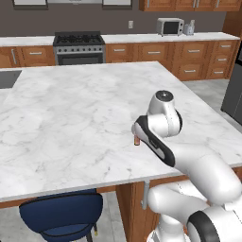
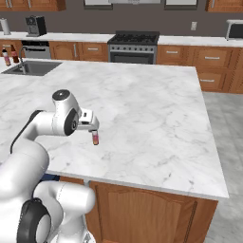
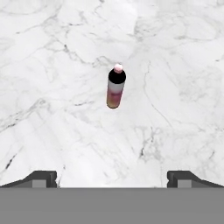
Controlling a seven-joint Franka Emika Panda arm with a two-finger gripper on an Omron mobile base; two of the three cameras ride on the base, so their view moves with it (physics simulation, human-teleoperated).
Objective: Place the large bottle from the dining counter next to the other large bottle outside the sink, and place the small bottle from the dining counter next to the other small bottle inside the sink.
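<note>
Your bench (image 2: 156,109), the broad white marble island on its wooden base, spreads across both base views, and your arm reaches out over its near edge. At the far left of the right base view the sink (image 2: 29,69) is recessed into the top, with its tap (image 2: 21,59) at the near rim; the same basin shows as a dark corner at the left edge of the left base view (image 1: 8,78). Behind the sink two bottles (image 2: 9,56) stand side by side, too small to tell apart. Along the back wall you have the stove (image 1: 79,47), the microwave (image 1: 170,26) and, over on the left in the right base view, a coffee machine (image 2: 36,25). A blue stool (image 1: 61,212) is tucked under the near edge of the bench. The claw (image 3: 112,179) hangs above the marble with its tips spread wide and nothing between them. The small bottle (image 3: 116,86) stands upright on the bench below the claw, well apart from the sink; from the hand camera you look down on its pale cap, dark shoulder and reddish band. In the right base view it sits just under the hand (image 2: 95,138), and in the left base view only its lower part peeks out beside the wrist (image 1: 137,141).
</note>
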